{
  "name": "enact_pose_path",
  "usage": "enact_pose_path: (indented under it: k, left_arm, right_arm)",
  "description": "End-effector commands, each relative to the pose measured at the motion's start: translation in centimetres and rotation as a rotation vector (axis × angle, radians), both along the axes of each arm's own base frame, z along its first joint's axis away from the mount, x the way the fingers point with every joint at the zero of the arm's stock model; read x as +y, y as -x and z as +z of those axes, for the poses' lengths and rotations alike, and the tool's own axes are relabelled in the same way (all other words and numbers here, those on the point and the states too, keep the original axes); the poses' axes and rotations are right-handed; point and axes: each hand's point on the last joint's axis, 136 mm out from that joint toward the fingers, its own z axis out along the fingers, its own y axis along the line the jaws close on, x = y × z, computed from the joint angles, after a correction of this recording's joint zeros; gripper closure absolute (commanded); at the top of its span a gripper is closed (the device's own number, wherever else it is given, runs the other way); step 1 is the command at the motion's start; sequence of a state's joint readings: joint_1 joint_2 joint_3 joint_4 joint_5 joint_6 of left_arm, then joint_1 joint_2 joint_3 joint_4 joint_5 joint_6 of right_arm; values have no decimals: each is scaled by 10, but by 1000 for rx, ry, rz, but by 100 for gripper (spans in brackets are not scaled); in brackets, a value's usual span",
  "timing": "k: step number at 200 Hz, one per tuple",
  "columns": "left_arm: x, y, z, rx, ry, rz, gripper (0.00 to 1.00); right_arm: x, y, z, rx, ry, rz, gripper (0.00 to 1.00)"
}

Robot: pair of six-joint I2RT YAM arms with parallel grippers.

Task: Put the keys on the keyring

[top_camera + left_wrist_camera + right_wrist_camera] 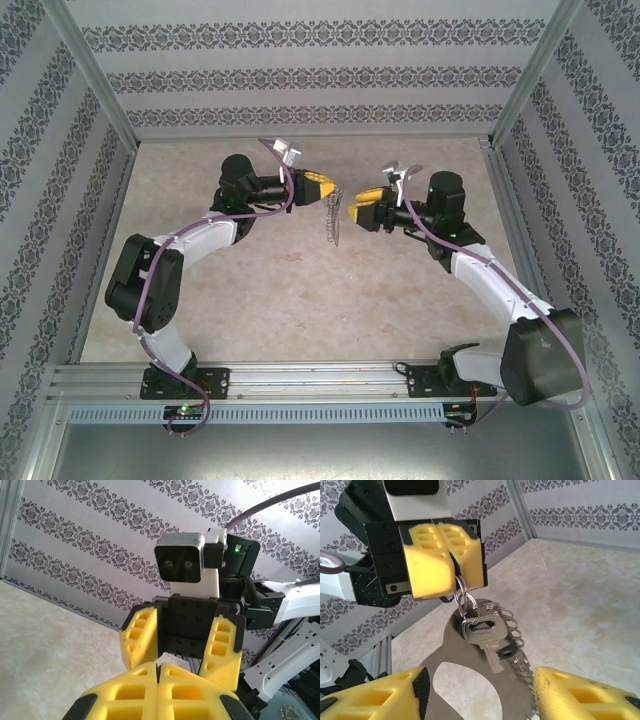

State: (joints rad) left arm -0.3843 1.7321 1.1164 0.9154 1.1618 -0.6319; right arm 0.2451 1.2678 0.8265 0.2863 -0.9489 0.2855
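1. Keyring (451,647), a silver-grey flat metal loop with a coiled wire strip along one side, hangs just below the tips of the left gripper (454,577), above the beige marbled table (300,300)
2. Yellow foam fingers (427,560) of the left gripper are clenched on a small round split ring (460,587) at the top of the bunch
3. Silver metal key (481,631) with a squarish head dangles from that ring, lying against the loop
4. Right gripper (180,647) faces the left one with its fingers partly open, the loop's lower part hanging between them
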Motion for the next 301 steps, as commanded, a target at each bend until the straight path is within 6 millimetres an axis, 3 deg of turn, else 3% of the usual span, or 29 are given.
enact_pose_path:
  k: [1,110,177,204,301]
  left_arm:
    - [2,13,27,-91,44,-10,100]
    - [0,16,25,-78,43,-39,100]
    - [1,14,25,-83,52,-18,100]
    - [1,13,27,-94,58,-5,100]
    - [1,11,27,-92,65,2,100]
  right_arm:
    - [9,-4,6,-37,-5,9,42]
    - [28,-24,3,-30,1,16,44]
    - [29,-14,-7,-12,6,50,89]
    - [30,-7,-9,-8,7,71,100]
    - [48,10,-19,32,25,182,100]
